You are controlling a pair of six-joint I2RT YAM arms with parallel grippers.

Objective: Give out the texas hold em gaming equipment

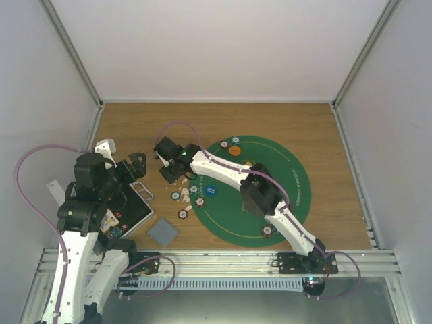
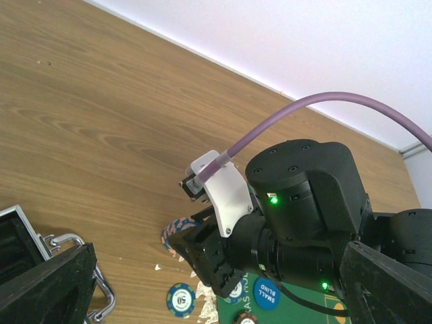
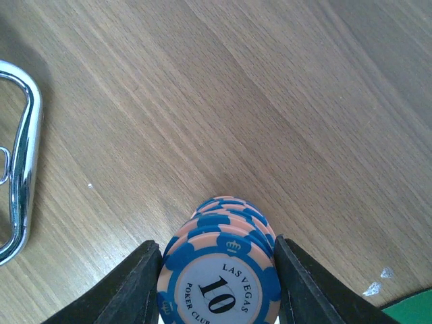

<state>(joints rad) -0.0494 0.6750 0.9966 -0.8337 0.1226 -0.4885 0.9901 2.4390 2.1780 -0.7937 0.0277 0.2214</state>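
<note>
Now your right gripper (image 3: 216, 270) squeezes the blue chip stack (image 3: 219, 287) between its fingers; your left gripper (image 2: 219, 253) is wide open. Next, you should lift straight up slowly.

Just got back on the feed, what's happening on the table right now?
The right gripper is clamped on a stack of blue-edged poker chips marked 10, over bare wood just left of the green mat. The left gripper hangs open near the black case, holding nothing. A few loose chips lie by the mat's left edge.
</note>
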